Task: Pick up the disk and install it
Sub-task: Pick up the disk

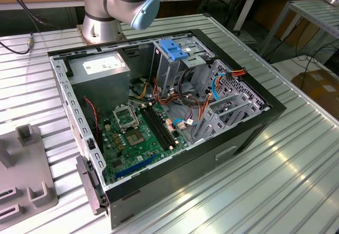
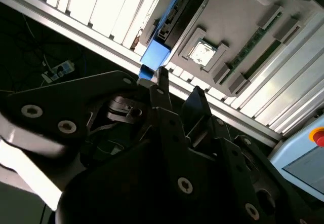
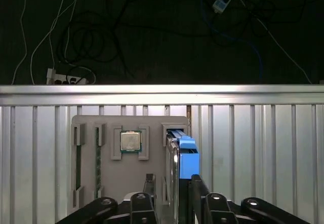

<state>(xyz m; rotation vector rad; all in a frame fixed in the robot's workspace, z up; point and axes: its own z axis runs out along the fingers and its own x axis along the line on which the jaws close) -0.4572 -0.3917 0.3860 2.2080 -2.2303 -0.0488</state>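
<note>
pick-up step imo: your hand (image 3: 172,181) hangs spread just by the disk (image 3: 188,160) in the grey holder (image 3: 101,123), nothing pinched yet; the grip wants it centred.

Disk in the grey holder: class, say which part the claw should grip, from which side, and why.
Probably pinch the disk across its two broad faces, coming straight down from above. It stands on edge in a slot of the holder, so only its upper edge with the blue rail is free.
</note>
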